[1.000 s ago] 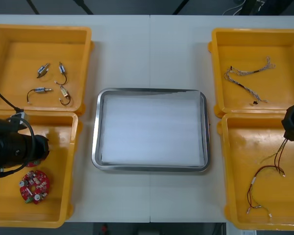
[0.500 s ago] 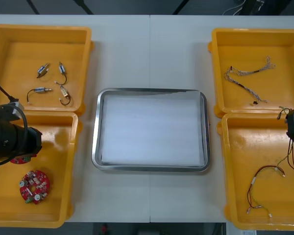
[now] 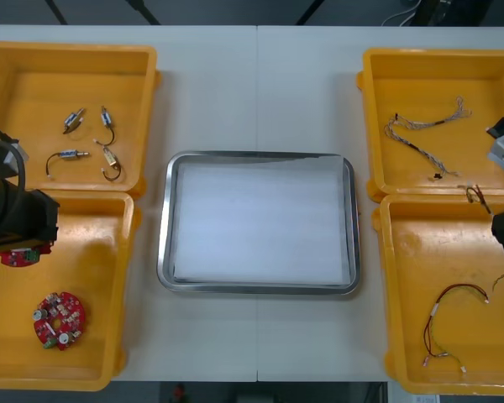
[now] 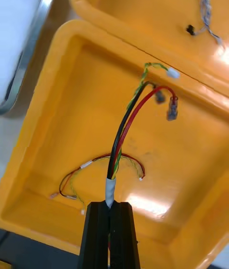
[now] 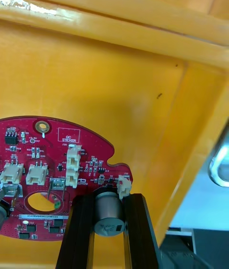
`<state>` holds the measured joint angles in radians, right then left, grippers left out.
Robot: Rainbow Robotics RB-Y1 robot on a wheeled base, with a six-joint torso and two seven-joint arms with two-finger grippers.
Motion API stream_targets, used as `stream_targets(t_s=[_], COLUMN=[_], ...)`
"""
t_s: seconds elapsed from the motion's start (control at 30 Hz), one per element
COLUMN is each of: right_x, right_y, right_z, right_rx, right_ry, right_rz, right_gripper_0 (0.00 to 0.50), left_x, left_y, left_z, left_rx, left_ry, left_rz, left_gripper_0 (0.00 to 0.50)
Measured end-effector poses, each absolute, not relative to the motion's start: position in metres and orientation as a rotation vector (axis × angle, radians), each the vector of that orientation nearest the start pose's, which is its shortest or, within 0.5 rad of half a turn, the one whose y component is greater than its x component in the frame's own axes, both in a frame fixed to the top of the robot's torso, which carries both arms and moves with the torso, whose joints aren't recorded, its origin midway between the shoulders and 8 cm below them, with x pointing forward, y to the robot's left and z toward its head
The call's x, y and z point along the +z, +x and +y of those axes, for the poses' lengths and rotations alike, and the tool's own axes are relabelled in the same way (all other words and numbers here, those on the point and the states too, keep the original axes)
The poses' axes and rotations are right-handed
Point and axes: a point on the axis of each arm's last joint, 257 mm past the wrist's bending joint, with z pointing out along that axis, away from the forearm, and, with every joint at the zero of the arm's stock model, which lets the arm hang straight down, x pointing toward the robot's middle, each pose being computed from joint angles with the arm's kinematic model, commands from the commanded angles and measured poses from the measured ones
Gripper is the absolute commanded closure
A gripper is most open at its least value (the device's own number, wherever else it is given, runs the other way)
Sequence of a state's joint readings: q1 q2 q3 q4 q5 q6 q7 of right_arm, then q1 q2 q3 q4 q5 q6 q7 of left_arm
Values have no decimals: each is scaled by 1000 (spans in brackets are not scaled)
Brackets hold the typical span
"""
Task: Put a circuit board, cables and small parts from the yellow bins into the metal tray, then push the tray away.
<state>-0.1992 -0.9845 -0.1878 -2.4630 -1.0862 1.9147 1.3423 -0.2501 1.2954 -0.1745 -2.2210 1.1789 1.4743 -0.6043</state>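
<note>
Clamping one circuit board (image 5: 57, 154) of two, left fingers (image 5: 80, 231), right fingers (image 4: 98, 238) pinching one red-yellow cable (image 4: 119, 145)

Bright overhead light, white glare on yellow bin (image 4: 143, 204)

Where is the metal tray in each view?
Front view: metal tray at centre, between the yellow bins.
Right wrist view: rim beyond the bin wall, away from the right end effector gripping a cable.
Left wrist view: rim past the bin wall, beside the left end effector gripping the circuit board.
Shared landmark: the tray's shiny rim.
</note>
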Motion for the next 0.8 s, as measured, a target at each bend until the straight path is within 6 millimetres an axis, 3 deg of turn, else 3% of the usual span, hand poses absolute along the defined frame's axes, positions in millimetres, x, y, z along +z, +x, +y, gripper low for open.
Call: stream_targets(t_s=[0.37,0.57,0.8], right_x=[-123,-136,-138], right_y=[326,323,323], right_z=[-285,-281,-281], right_rx=[-173,-210,-213], right_ry=[-801,-841,-846], right_rz=[2519,2529,2532], right_gripper_0=[500,500,500], left_x=[-149,-142,-135], left_y=[370,371,371], left_z=[298,292,274], left_rx=[-137,-142,-199], left_ry=[-224,-225,-376], left_rz=[2759,2760,2764], left_gripper_0=[500,500,500])
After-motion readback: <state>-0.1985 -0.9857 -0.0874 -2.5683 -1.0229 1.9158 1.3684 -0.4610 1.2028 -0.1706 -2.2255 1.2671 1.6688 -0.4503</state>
